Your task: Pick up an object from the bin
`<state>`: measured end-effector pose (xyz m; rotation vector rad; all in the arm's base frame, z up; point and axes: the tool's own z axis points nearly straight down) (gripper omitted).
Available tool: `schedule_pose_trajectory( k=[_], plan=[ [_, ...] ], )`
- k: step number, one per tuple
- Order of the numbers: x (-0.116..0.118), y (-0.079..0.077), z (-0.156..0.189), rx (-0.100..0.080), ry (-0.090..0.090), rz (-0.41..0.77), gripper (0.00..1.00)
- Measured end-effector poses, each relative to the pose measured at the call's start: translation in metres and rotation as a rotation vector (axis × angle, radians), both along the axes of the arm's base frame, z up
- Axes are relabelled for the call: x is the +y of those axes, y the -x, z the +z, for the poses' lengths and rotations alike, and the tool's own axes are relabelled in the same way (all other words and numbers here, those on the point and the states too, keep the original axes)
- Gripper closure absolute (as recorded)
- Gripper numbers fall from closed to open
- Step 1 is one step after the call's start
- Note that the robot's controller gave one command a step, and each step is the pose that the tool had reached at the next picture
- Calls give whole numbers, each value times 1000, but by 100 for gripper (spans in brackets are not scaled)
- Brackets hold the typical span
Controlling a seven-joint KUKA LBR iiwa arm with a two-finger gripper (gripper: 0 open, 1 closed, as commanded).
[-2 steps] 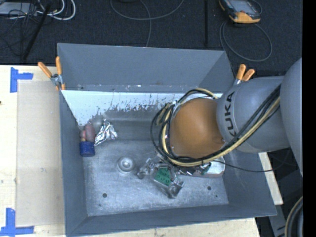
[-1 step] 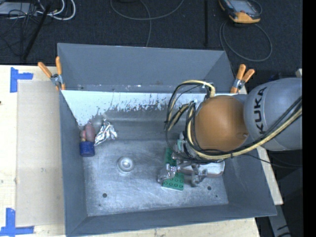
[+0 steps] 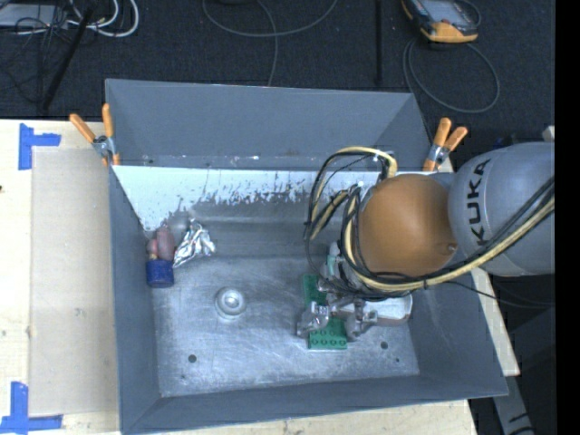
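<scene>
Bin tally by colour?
Green: 2, green block and green piece, partly hidden
Silver: 2, crumpled foil and round dome
Blue: 1, blue cap
Pink: 1, pink lump
White: 1, white piece, partly hidden
Total: 7

grey rounded arm link, black KUKA lettering on its side. smooth orange-brown dome as wrist cover, just up and right of the gripper. yellow and black cables loop round the dome's gripper side. gripper itself bare silver metal.
</scene>
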<state>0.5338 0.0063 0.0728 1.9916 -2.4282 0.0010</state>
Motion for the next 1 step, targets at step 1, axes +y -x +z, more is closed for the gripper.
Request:
schedule_pose_trajectory(
  k=[1],
  plan=[
    [-4,6,121,-6,-3,-56,100]
  ],
)
